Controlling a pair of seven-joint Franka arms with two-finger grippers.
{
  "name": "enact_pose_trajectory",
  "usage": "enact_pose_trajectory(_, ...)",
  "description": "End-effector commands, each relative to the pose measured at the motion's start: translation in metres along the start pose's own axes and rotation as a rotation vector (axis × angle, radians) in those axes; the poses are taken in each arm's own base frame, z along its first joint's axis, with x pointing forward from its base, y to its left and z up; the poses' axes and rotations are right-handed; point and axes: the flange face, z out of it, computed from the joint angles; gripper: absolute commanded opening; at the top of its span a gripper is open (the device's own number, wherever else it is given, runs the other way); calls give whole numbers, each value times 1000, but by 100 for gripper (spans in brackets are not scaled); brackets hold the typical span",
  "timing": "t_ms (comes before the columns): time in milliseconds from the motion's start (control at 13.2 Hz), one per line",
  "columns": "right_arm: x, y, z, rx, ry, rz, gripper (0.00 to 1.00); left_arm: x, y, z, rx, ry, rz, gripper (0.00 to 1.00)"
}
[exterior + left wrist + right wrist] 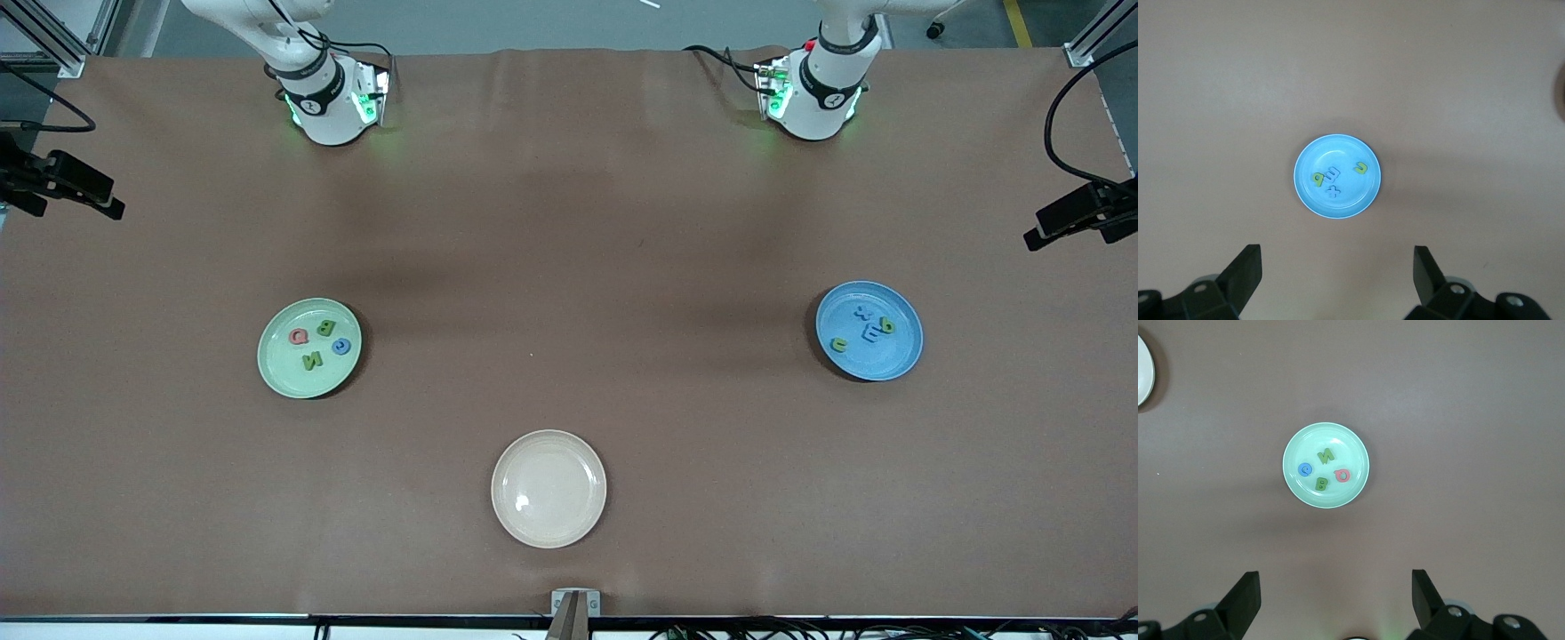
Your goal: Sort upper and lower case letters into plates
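Four letters lie in my mint plate, four in my blue plate, none in the cream plate; my left hand and right hand, high above the surface, are spread wide.

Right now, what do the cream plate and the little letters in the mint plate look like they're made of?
The cream plate looks like glossy plastic or melamine: a bright glare spot shows on its smooth surface. The letters in the mint plate look like matte foam or soft plastic: flat, solid-coloured, no shine. Neither is certain from looks alone.
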Motion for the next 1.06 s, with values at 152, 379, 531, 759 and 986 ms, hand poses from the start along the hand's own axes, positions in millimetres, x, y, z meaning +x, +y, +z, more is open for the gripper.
enact_pose_trajectory(152,-9,6,1,-1,-13,2,100,-7,-2,-10,-5,9,14,100)
enact_pose_trajectory(379,-9,5,-2,5,-14,12,100,-15,-1,-26,-8,38,19,100)
enact_pose_trajectory(531,-4,4,-8,6,-2,5,100,-19,1,-29,30,40,29,100)
enact_pose_trajectory(759,-3,4,-7,4,-4,6,100,-20,14,-23,69,31,62,100)
enact_pose_trajectory(986,-3,4,-8,3,-2,0,100,-19,12,-24,69,37,59,100)
